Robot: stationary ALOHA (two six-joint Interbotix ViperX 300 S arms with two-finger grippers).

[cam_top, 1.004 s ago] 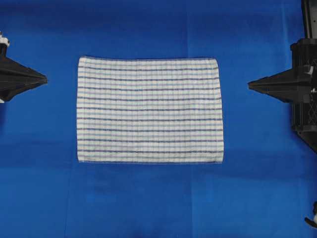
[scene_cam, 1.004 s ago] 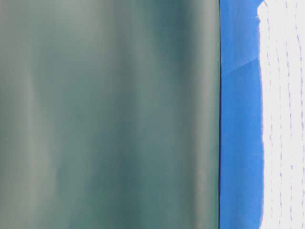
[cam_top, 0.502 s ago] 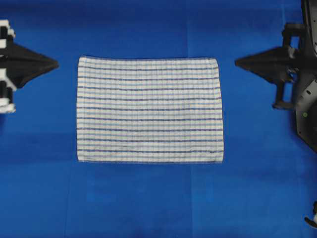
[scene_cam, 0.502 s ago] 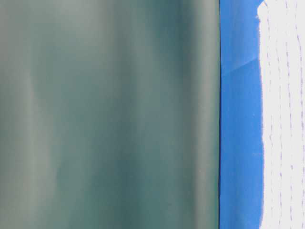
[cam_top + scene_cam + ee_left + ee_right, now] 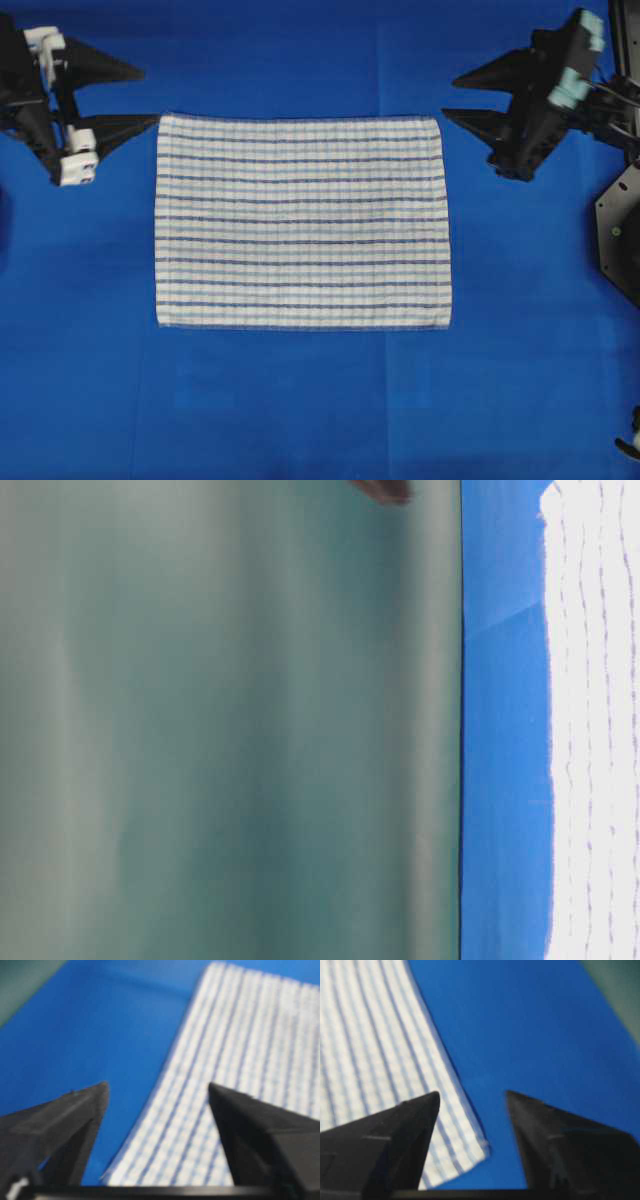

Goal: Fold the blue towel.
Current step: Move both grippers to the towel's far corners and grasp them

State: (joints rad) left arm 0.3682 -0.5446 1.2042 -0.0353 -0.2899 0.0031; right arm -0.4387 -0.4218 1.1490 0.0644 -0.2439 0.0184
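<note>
The blue towel (image 5: 303,221) lies spread flat and unfolded in the middle of the blue table covering (image 5: 300,400), a white rectangle crossed by thin dark and pale blue stripes, long sides running nine to three o'clock in the overhead view. All four corners are down, edges straight.

Out at ten o'clock from the towel's centre sits the left gripper (image 5: 148,97), jaws spread wide, nothing between them; its lower finger tip reaches right up to the towel's top-left corner, though from above I can't tell whether it touches. At two o'clock, the right gripper (image 5: 448,97) is also wide open and empty, its tips just off the top-right corner with a strip of bare blue between.

The left wrist camera gives what the overhead cannot: looking down between the two dark fingers (image 5: 70,1120), the towel's corner (image 5: 210,1110) lies directly in the gap, cloth running away toward one o'clock. It's blurred, mind. The right wrist camera mirrors it: a towel corner (image 5: 380,1060) pokes in between the dark fingers (image 5: 555,1145), with the bare covering on the right.

The table-level view is mostly a soft grey-green backdrop (image 5: 230,730); only a band of blue covering (image 5: 505,780) and the towel's washed-out edge (image 5: 595,730) show, plus a dark blurred tip (image 5: 380,490) at twelve o'clock, too vague to name.
</note>
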